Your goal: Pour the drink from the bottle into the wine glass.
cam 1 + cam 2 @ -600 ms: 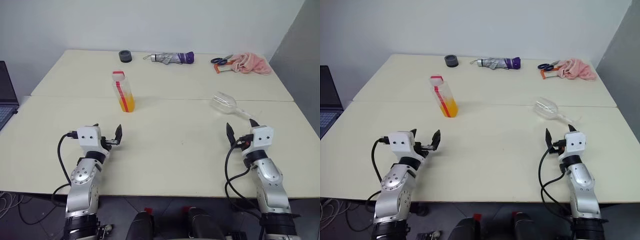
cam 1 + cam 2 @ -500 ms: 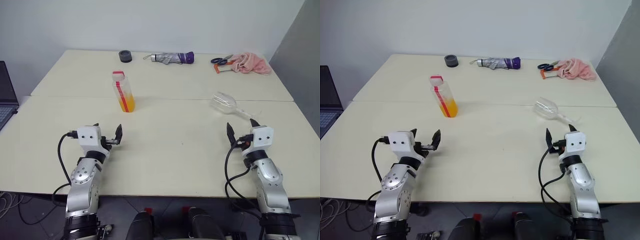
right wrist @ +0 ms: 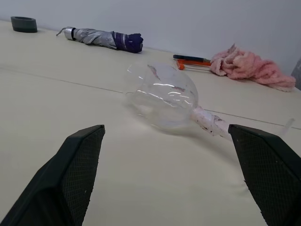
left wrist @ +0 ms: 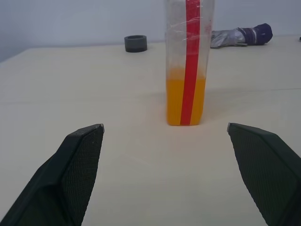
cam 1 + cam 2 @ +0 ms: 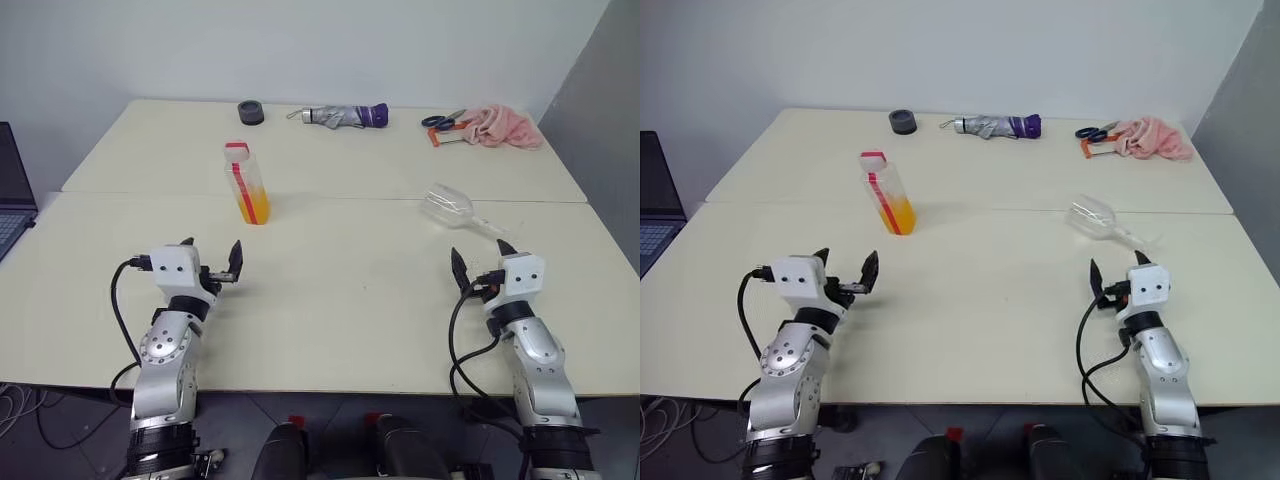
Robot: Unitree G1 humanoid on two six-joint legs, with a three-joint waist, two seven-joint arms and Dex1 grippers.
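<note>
The bottle stands upright left of the table's middle, with a red-and-white label strip and a red-and-white cap. The orange drink fills its lower part. The wine glass lies on its side at the right, with its stem pointing right. My left gripper is open just above the table, short of the bottle and aimed at it. My right gripper is open too, short of the glass. Nothing is between the fingers of either.
Along the far edge lie a black tape roll, a folded umbrella, scissors with an orange tool, and a pink cloth. A laptop sits at the far left. A seam crosses the table behind the bottle.
My left gripper has edged slightly up. The right gripper, bottle and glass have not moved.
</note>
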